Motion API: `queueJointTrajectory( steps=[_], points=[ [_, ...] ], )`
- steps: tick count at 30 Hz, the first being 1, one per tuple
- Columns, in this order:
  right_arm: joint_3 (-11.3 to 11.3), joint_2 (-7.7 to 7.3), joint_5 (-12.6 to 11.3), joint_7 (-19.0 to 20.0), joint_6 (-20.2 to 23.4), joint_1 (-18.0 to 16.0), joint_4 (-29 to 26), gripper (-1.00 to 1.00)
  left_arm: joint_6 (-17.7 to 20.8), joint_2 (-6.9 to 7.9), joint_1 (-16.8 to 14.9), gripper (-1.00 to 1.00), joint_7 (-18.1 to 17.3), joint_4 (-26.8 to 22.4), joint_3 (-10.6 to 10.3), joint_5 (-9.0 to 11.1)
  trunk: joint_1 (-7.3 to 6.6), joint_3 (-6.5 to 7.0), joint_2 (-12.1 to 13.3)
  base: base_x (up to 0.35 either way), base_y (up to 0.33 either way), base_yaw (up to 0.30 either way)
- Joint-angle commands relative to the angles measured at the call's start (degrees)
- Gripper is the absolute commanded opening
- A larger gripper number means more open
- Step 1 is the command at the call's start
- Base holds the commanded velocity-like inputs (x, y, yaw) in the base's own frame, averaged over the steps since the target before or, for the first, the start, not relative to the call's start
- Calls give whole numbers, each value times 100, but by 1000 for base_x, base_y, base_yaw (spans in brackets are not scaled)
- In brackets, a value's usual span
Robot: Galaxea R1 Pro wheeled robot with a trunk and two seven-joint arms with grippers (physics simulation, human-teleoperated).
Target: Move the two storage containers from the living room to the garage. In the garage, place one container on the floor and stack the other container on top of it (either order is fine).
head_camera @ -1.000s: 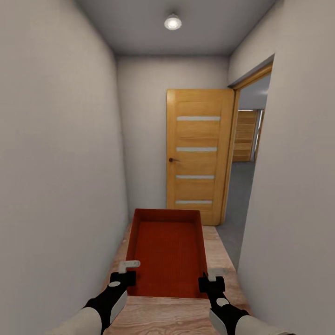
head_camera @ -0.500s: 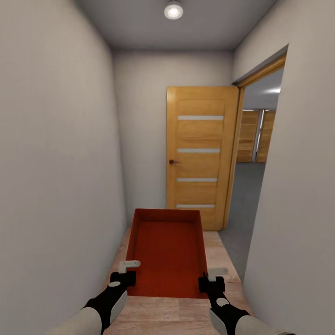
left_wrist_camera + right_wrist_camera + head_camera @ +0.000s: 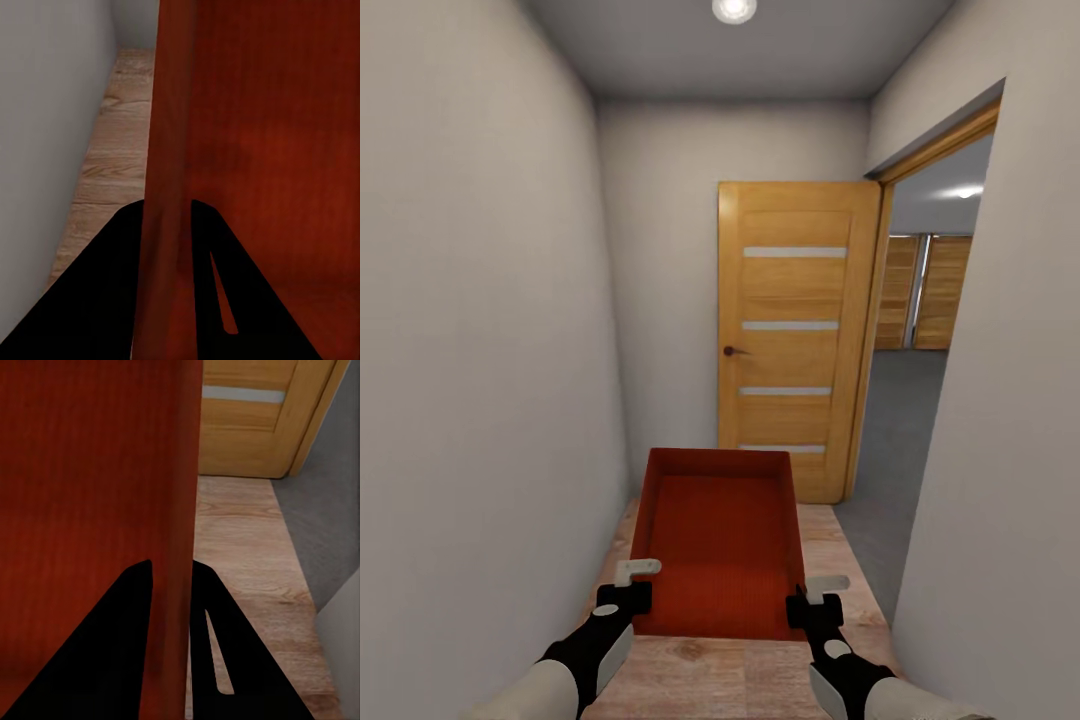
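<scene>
Carrying one orange-red storage container [image 3: 718,545] down a narrow hallway, the robot held it out in front, level and clear of the wood plank floor [image 3: 830,560]. The left pincer [image 3: 628,584] was clamped over the bin's left wall near its near corner; in the left wrist view the thin wall [image 3: 166,187] ran straight between the two dark fingers [image 3: 97,300], so the grip looked closed on it. The right pincer [image 3: 818,597] gripped the right wall the same way, the wall [image 3: 180,532] passing between its fingers [image 3: 97,652]. A pale wall [image 3: 480,350] stood close on the left. Ahead stood a wooden door [image 3: 792,335] with pale horizontal strips, swung open against the far wall. To its right a doorway [image 3: 920,330] opened onto a dark grey floor [image 3: 890,430], with more wood panels at the far end. Judgement: the step in hand was transit, and the grey-floored room was probably the way toward the garage. To do it well, both grips should stay matched so the bin does not twist between them, and the base should roll forward far enough before turning right, so that the bin's far right corner and the right elbow clear the door frame. The turn should be slow; the thin walls offer little hold if the load swings.
</scene>
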Motion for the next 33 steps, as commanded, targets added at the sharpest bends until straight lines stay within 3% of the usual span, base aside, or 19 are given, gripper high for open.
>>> queueJointTrajectory(
  steps=[1,25,26,33],
  points=[
    [82,1,-70,-42,-48,-6,16,-100,-17,-3,-9,-100,50,3,44,-26,1,-9,-8,27,0,0],
    [-2138,-3,2121,28,-44,-6,19,-100,-8,-1,-13,-100,35,3,46,-17,1,-9,-8,280,0,0],
    [105,-19,-281,-41,-38,-6,21,-100,-11,-1,-12,-100,35,2,91,-20,1,-9,-8,314,0,0],
    [101,2,-275,-45,-62,-6,26,-100,-16,-1,-12,-100,36,0,89,-20,1,-9,-8,124,0,0]
  ],
)
